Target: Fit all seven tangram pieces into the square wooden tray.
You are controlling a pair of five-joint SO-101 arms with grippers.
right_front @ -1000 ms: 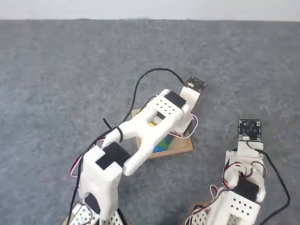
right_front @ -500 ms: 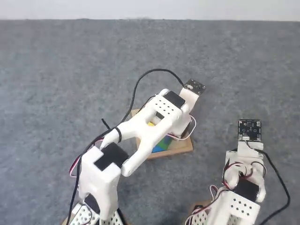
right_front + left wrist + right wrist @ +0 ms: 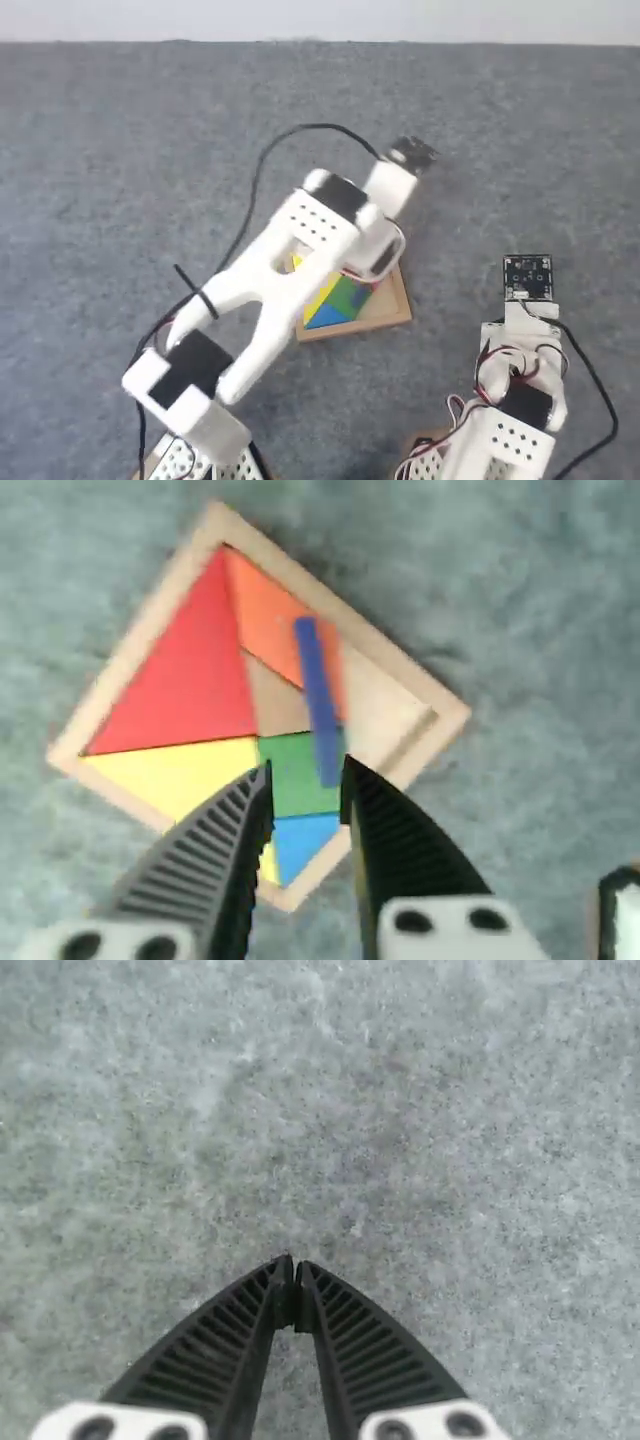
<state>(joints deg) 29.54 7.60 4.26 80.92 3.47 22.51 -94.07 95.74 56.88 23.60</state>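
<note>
The dark blue piece (image 3: pixel 316 695) stands on edge in the wooden tray (image 3: pixel 447 718), its near end between the tips of the left gripper (image 3: pixel 305 772). That gripper's jaws are parted wider than the piece. The right gripper (image 3: pixel 295 1280) is closed on nothing above the grey carpet (image 3: pixel 450 1110).

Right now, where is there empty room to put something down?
Inside the square wooden tray, bare wood shows between the orange parallelogram, the green square and the rim, though a dark blue piece crosses it. The grey carpet ahead of the right hand is bare. Above the tray, the left hand crowds things.
</note>
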